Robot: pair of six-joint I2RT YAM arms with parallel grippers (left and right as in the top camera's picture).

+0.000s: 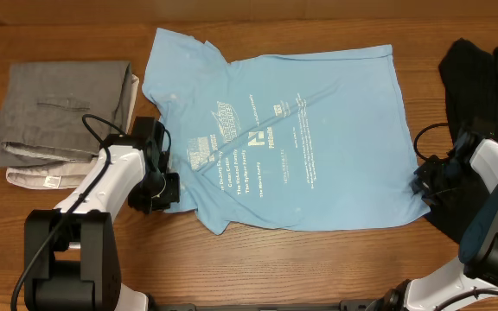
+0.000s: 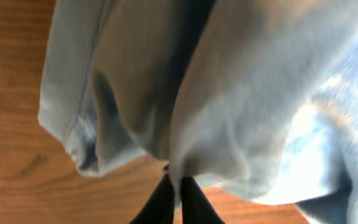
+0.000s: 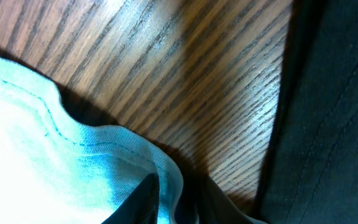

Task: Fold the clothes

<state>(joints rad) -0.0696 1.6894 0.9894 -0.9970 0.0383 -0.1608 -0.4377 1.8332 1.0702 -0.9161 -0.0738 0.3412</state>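
T-shirt [image 1: 318, 164] flat mid-frame, left gripper [image 1: 171, 186] pinched tight on its lower-left edge, right gripper [image 1: 424, 181] part open around the lower-right hem; bare table [image 1: 318, 268] below, grey pile [image 1: 59, 112] upper left, black cloth [image 1: 482, 69] right

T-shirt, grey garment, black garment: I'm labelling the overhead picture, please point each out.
T-shirt [image 1: 353, 155], overhead view, plain cloth right of the print.
Grey garment [image 1: 59, 112], overhead view, middle of its folded top.
Black garment [image 1: 482, 78], overhead view, its upper part.

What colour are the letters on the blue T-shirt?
White. The letters on the T-shirt show best in the overhead view.
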